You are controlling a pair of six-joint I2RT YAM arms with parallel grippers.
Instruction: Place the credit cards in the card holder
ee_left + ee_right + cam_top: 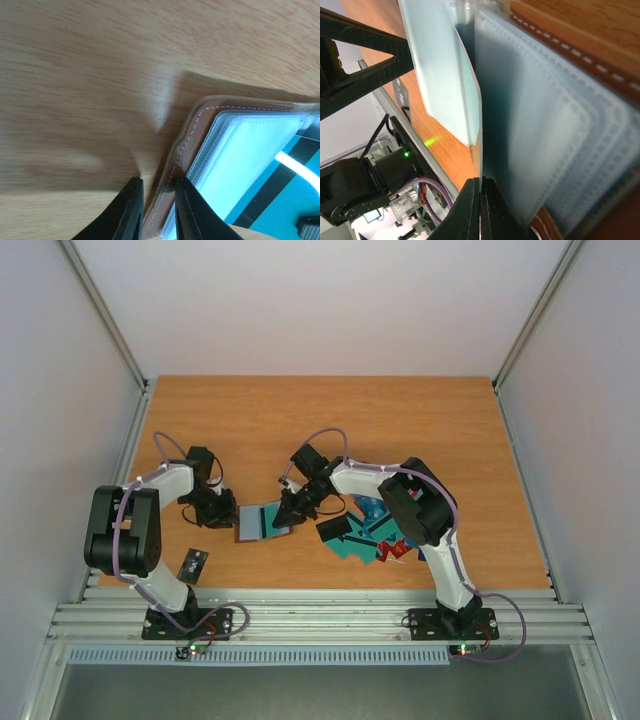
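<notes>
Nearest the arm bases, a lone black card (193,563) lay on the table (400,420) beside the left arm; I could not read its face. Just beyond it, the left gripper (156,182) was part open around the stitched brown edge of the card holder (258,522), which lay open at mid-table between the two arms. From that wrist I saw only one corner of it, with the rest cut off by the frame. A teal card (280,190) with a dark stripe showed past the clear sleeves (535,125), but whether it sat inside one I could not tell. The right gripper (480,182) was pressed together at the holder's right side. One upright sleeve's edge ran down to the seam between the fingers, though I couldn't make out whether it was actually caught. Farther right, the right arm partly hid the heaped credit cards (365,537), so I couldn't count them.
</notes>
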